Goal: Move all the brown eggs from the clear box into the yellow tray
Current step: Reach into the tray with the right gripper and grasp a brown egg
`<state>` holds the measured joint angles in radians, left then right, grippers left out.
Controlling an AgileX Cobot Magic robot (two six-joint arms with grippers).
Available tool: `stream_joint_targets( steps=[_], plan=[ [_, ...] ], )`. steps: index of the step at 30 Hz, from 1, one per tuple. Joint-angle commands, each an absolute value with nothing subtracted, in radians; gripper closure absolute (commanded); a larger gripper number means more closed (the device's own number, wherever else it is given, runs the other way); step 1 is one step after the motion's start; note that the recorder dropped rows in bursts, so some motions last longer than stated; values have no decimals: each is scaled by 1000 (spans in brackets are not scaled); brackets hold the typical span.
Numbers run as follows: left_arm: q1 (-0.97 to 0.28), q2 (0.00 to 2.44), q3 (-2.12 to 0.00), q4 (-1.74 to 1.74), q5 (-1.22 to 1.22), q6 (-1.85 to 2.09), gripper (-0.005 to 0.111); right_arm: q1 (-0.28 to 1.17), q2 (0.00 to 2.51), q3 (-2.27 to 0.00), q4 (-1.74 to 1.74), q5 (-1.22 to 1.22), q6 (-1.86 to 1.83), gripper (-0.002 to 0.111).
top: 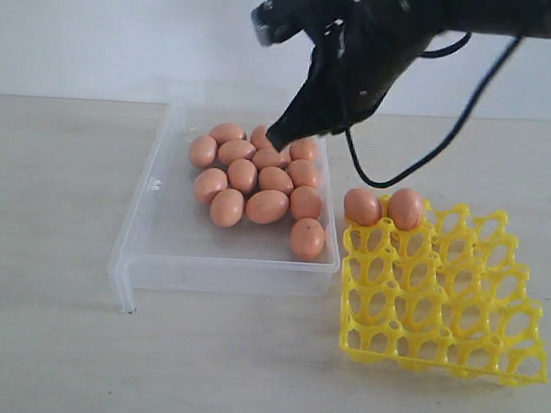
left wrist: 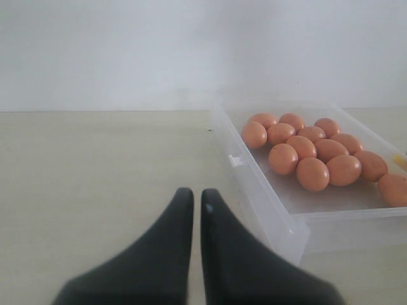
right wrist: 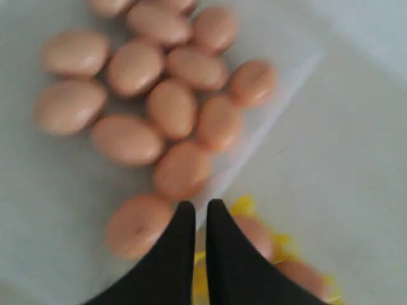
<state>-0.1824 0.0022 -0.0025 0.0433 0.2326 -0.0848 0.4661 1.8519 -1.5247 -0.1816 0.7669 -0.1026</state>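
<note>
While right fingers (top: pixel 305 110) hang clenched, empty, above clear box (top: pixel 161 246) | left fingers (left wrist: pixel 181 216) clenched near box | two brown eggs (top: pixel 362 205) in yellow tray (top: pixel 434 362)

I see a pale beige desk (top: pixel 43 342) with a faint wood grain filling the lower two thirds of the exterior view. Across the top runs a plain off-white wall (top: pixel 99 27), bare and flat. The light looks soft and even to me, with weak shadows.

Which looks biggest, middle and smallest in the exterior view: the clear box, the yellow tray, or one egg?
1. clear box, largest
2. yellow tray, only a little smaller
3. egg, by far the smallest
</note>
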Motion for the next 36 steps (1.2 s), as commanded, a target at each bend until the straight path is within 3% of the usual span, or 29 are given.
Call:
stream_joint_targets(
  steps=[1, 7, 13, 15, 21, 27, 36],
  plan=[
    [-179, 0, 0, 41, 233, -83, 103, 449, 2023, -1774, 209, 1142, -364, 109],
    [-179, 0, 0, 41, 233, -83, 103, 449, 2130, -1877, 227, 1116, -443, 105],
    [-179, 0, 0, 41, 233, -83, 103, 449, 2170, -1872, 193, 1149, -818, 68],
    [-179, 0, 0, 41, 233, -83, 103, 449, 2174, -1872, 184, 1136, -948, 63],
    [-179, 0, 0, 41, 233, -83, 103, 448, 2207, -1872, 182, 971, -1299, 62],
    [-179, 0, 0, 41, 233, -83, 103, 447, 2266, -1872, 173, 764, -1319, 62],
    [-179, 0, 0, 41, 233, -83, 103, 432, 2284, -1872, 173, 873, -1266, 62]
  ],
)
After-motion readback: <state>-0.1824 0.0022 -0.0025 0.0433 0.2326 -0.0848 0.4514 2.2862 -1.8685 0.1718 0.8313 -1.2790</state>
